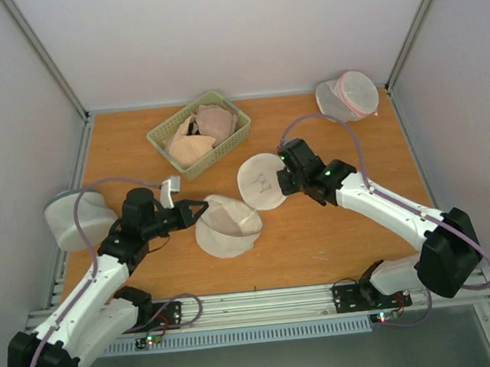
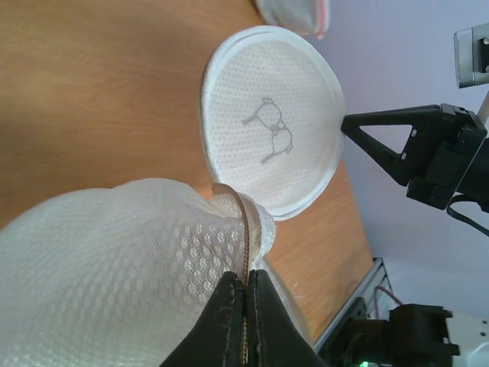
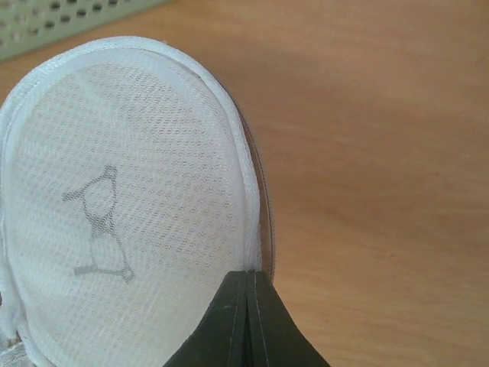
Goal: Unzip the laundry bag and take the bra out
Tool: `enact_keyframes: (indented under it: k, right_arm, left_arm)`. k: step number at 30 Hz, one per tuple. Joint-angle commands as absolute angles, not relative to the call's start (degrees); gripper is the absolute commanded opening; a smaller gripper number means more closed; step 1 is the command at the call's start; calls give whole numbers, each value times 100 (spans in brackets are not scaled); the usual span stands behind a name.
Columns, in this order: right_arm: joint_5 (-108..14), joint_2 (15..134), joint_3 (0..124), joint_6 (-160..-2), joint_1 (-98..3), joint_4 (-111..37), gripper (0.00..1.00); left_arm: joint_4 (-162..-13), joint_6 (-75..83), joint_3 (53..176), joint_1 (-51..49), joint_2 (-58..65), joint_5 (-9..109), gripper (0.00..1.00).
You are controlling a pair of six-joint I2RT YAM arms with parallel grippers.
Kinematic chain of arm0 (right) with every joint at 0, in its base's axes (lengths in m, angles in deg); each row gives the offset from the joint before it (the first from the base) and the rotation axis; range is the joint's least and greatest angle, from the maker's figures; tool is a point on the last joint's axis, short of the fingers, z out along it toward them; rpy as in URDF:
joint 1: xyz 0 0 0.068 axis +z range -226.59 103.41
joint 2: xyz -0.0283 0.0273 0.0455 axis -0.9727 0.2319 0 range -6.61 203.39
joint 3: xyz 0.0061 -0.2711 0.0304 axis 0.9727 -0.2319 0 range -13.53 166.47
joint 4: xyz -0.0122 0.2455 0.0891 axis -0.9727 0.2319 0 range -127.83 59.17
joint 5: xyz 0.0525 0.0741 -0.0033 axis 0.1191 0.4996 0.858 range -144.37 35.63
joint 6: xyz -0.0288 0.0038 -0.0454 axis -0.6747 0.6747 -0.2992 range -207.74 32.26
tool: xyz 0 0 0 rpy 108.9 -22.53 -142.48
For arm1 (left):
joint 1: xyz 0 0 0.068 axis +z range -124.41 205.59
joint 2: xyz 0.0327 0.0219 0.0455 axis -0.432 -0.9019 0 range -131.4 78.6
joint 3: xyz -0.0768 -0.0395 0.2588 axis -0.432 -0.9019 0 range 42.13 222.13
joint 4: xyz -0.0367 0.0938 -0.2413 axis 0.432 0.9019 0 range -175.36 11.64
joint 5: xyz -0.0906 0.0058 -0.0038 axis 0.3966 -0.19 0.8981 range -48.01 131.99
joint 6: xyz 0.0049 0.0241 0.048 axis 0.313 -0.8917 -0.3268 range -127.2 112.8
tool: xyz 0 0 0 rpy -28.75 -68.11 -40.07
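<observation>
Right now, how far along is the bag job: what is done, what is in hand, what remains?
Done: the laundry bag looks unzipped, its lid lying open. In hand: the left gripper pinches the zip edge, the right gripper the lid's rim. Left: no bra to take out, as the bag looks empty.

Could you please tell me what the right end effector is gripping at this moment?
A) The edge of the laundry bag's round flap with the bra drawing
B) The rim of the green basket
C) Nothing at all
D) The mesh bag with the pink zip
A: in the right wrist view the right end effector is closed on the edge of the laundry bag flap that bears the bra drawing, well clear of the green basket.
</observation>
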State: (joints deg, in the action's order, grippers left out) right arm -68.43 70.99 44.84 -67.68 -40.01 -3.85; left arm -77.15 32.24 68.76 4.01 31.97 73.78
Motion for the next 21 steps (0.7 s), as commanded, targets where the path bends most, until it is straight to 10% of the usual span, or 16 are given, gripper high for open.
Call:
enact_keyframes:
  k: [1, 17, 21]
  right_arm:
    - [-7707, 6749, 5044, -7131, -4016, 160, 1]
    - [-8650, 6581, 6495, -7699, -3667, 1142, 1]
    - [-8843, 6780, 6535, -7694, -3250, 1205, 1]
  left_arm:
    - [-8925, 3414, 7276, 259, 2814, 7514, 1]
    - [-8756, 3738, 8399, -196, 1246, 7071, 1]
    - [-8566, 3628, 8061, -198, 1178, 6841, 27]
